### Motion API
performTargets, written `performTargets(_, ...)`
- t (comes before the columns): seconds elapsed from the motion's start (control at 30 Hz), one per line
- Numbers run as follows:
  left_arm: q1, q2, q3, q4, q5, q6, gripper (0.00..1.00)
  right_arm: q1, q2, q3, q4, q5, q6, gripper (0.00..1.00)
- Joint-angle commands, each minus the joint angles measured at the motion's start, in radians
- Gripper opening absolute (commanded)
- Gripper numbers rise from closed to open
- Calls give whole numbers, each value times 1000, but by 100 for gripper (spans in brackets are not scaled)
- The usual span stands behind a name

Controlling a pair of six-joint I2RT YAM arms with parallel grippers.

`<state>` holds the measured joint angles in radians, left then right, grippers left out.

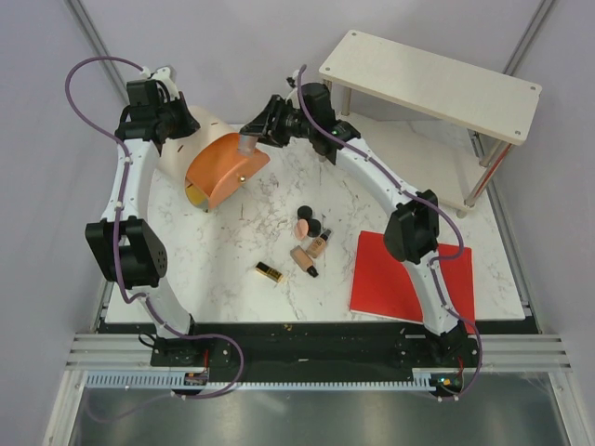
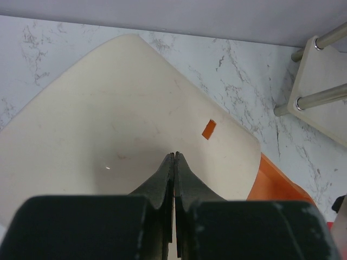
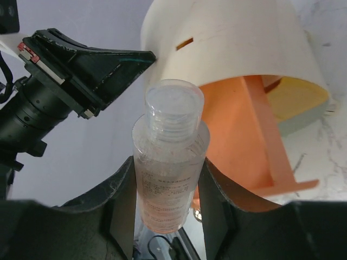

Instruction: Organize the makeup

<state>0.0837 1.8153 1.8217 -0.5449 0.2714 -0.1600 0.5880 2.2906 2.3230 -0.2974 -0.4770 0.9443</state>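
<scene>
My right gripper (image 3: 168, 162) is shut on a clear bottle (image 3: 169, 157) of pinkish liquid with a clear cap. In the top view the bottle (image 1: 247, 144) hangs at the mouth of the open orange case (image 1: 221, 169). My left gripper (image 2: 174, 155) is shut, its tips against the case's cream lid (image 2: 124, 119); nothing shows between the jaws. On the table's middle lie more makeup: a peach puff (image 1: 300, 229), two black compacts (image 1: 305, 213) (image 1: 314, 227), two beige foundation tubes (image 1: 319, 243) (image 1: 304, 261) and a gold-and-black lipstick (image 1: 269, 271).
A flat red sheet (image 1: 409, 274) lies at the front right under the right arm. A low cream shelf (image 1: 432, 82) on metal legs stands at the back right. The case's yellow lining (image 3: 295, 97) shows inside its opening.
</scene>
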Motion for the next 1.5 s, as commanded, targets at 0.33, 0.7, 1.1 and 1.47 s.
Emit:
performTargets(0.33, 1, 67, -32, -198, 9, -9, 2, 56, 43, 82, 204, -26, 189, 1)
performTargets(0.7, 1, 62, -25, -198, 43, -3, 2, 87, 69, 82, 127, -29, 114, 24)
performTargets(1.1, 1, 62, -21, -199, 54, 0, 2, 95, 82, 64, 93, 70, 1, 29)
performTargets(1.47, 2, 64, -19, -198, 48, 4, 2, 95, 99, 72, 93, 101, -33, 52)
